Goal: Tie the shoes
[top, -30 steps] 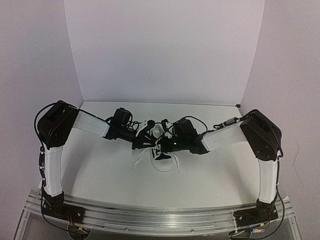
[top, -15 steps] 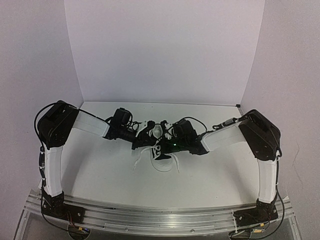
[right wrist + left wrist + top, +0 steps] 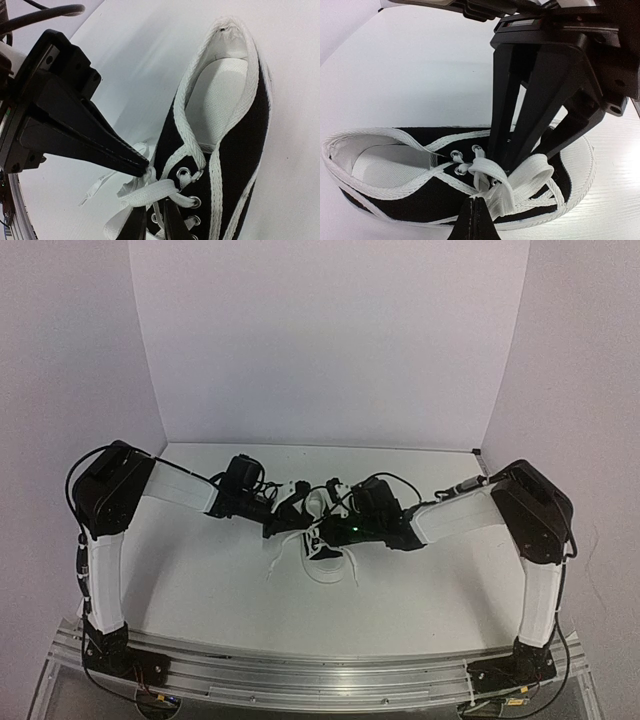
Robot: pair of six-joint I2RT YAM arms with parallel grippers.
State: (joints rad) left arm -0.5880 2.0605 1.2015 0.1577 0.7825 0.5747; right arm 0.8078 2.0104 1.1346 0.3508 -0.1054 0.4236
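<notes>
From the overhead view I saw the sneaker [image 3: 325, 558] sitting in the middle of the tabletop [image 3: 200, 590], toe toward the bottom of the frame and well apart from every edge. Bare surface lay below it down to the metal rail [image 3: 320, 672], and also to the left and right beneath both forearms. The white backdrop [image 3: 330, 340] closed off the top and sides. Both tools met over the lacing, close against each other, so there was little room there. The left tool [image 3: 474, 202] was pressed together on the laces [image 3: 532, 172] at the crossing. The right tool [image 3: 154, 220] had its fingers a little apart, with a lace strand running between them. Loose lace ends trailed on the tabletop on either side of the toe. The shoe's mouth showed its white lining [image 3: 222, 95].
</notes>
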